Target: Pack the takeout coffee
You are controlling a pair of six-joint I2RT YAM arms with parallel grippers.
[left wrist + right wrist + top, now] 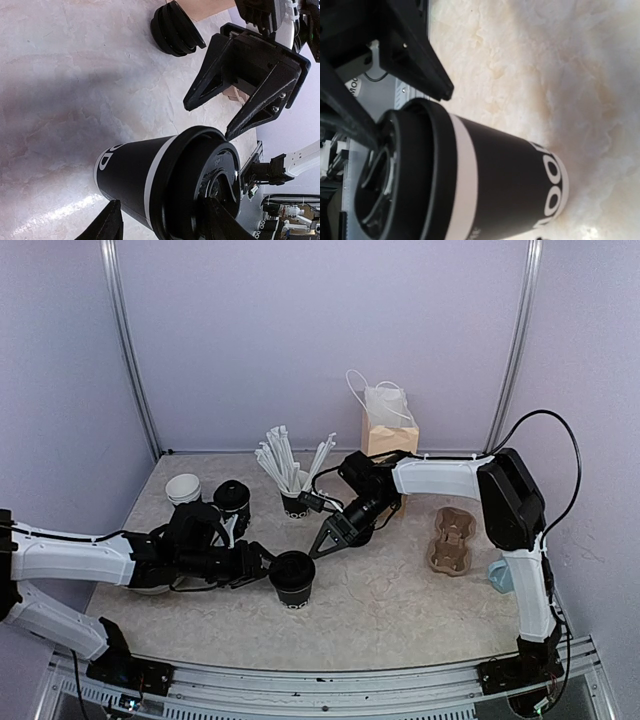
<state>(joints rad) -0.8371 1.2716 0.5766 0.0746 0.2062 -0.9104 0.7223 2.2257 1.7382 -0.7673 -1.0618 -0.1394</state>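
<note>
Takeout coffee point(292, 580) stood upright on surface point(400, 600), front centre. Left end effector point(268, 568) straddled cup; actual grip could not be told. Right end effector point(322, 545) spread wide, just beside lid, not touching.

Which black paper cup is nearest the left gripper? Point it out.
The lidded, white-banded black paper cup right at the left gripper; the straw-filled black cup stands farther back.

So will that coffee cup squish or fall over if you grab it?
The cup looks like paper, so a hard squeeze would probably dent it. It is narrower at the bottom, so a push near the lid might tip it. The lid likely stiffens the top.
</note>
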